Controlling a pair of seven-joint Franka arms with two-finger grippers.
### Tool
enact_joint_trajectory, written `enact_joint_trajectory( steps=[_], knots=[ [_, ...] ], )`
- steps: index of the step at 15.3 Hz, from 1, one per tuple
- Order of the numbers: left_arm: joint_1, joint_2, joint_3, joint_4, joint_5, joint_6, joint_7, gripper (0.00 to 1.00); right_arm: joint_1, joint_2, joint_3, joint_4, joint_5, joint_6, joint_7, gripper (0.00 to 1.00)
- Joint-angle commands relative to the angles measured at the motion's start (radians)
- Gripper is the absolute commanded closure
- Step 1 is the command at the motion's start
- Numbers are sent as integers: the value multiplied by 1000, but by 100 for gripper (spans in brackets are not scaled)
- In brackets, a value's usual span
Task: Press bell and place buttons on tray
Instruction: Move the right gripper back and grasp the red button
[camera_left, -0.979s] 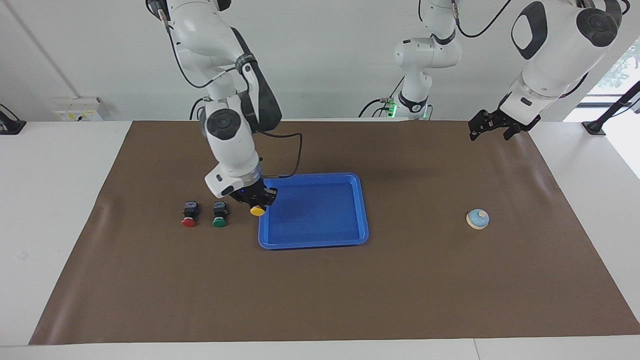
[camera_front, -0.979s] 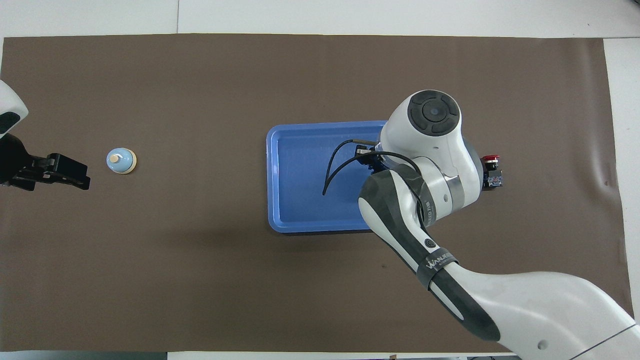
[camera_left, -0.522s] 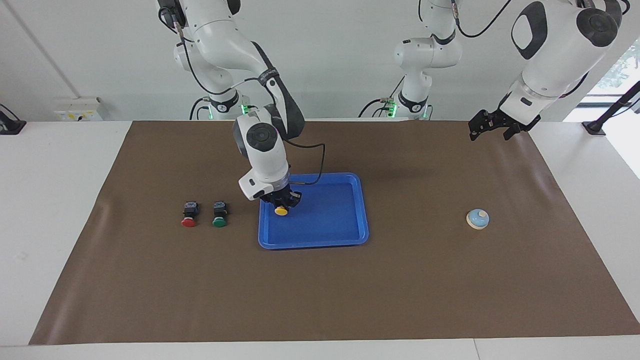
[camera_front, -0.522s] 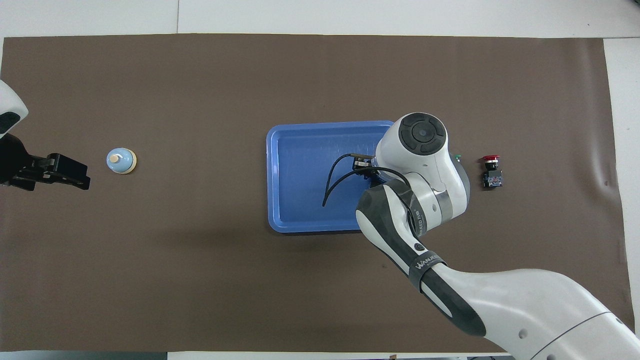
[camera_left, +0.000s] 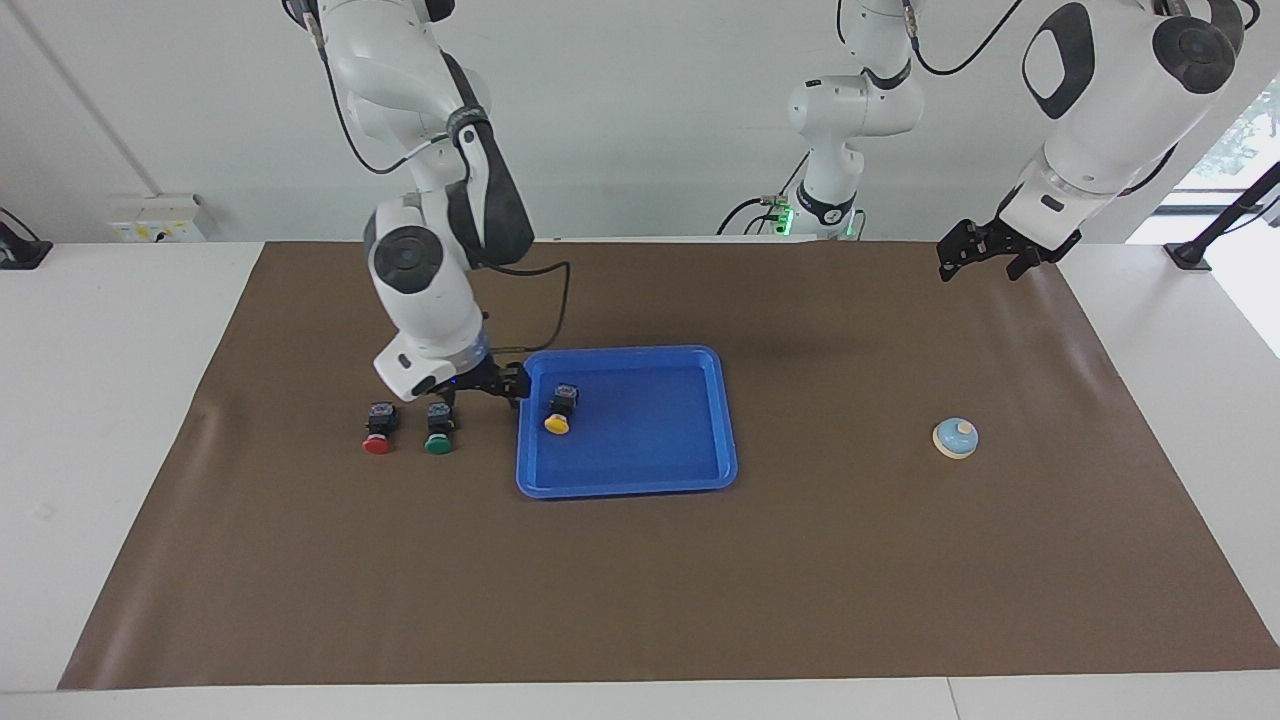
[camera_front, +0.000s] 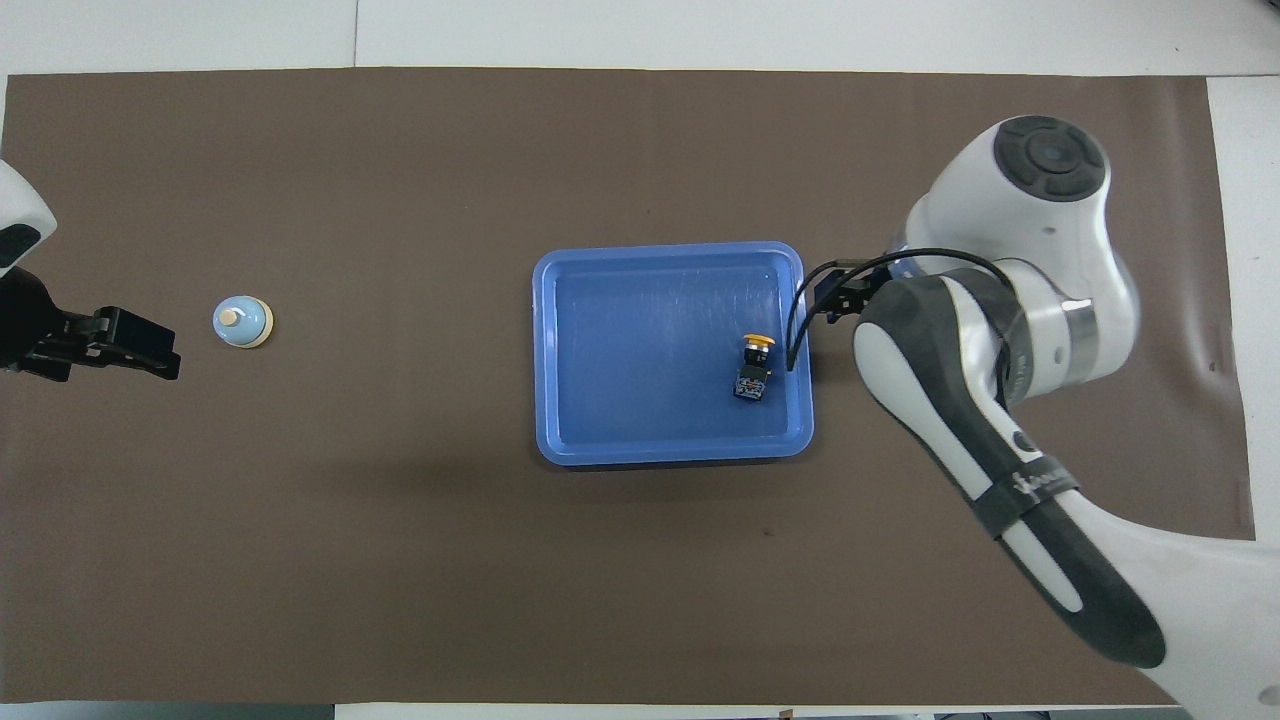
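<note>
A: Yellow button (camera_left: 558, 414) lies on its side inside the blue tray (camera_left: 690, 478), at the left end of the tray in the facing view, cap pointing toward the bottom of the frame.

B: And the right gripper (camera_left: 487, 385) hangs just over the tray's left rim, left of centre in that frame. Fingers spread wide, nothing in them.

A: Right beside it, the green button (camera_left: 439, 428) and the red button (camera_left: 378, 429) sit on the brown mat (camera_left: 640, 600), side by side, left of the tray. The green one is nearer the tray. From overhead the arm covers both.

B: The bell (camera_left: 956, 438)?

A: Alone at the right of the facing view, level with the tray, well apart from it. Blue dome, cream knob.

B: The left gripper (camera_left: 985, 250) waits in the upper right of that frame, up above the mat's top corner. Fingers open, empty. Overhead it shows at the left edge (camera_front: 120, 343), just beside the bell (camera_front: 242, 322).

A: The white table (camera_left: 120, 400) shows around the mat.
</note>
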Motion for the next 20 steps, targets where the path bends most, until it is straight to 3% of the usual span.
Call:
enact_joint_trajectory(
  steps=[1, 4, 7, 9, 18, 19, 20],
  knots=[
    [12, -5, -5, 9, -10, -12, -9, 0, -113, -48, 13, -81, -20, 13, -146, 0],
    [12, -5, -5, 9, -10, -12, -9, 0, -202, -65, 13, -144, -35, 68, -245, 0],
    [12, -5, -5, 9, -10, -12, -9, 0, -265, -97, 13, -288, -38, 261, -323, 0],
    [12, -5, -5, 9, -10, -12, -9, 0, -265, -102, 15, -341, -38, 344, -322, 0],
    [12, -5, -5, 9, -10, -12, -9, 0, -259, -86, 15, -440, -38, 464, -334, 1],
    [12, -5, -5, 9, -10, -12, -9, 0, -259, -88, 15, -450, -38, 471, -331, 11],
    [12, -5, -8, 9, -10, -12, -9, 0, -259, -88, 16, -450, -38, 471, -329, 40]
  ],
)
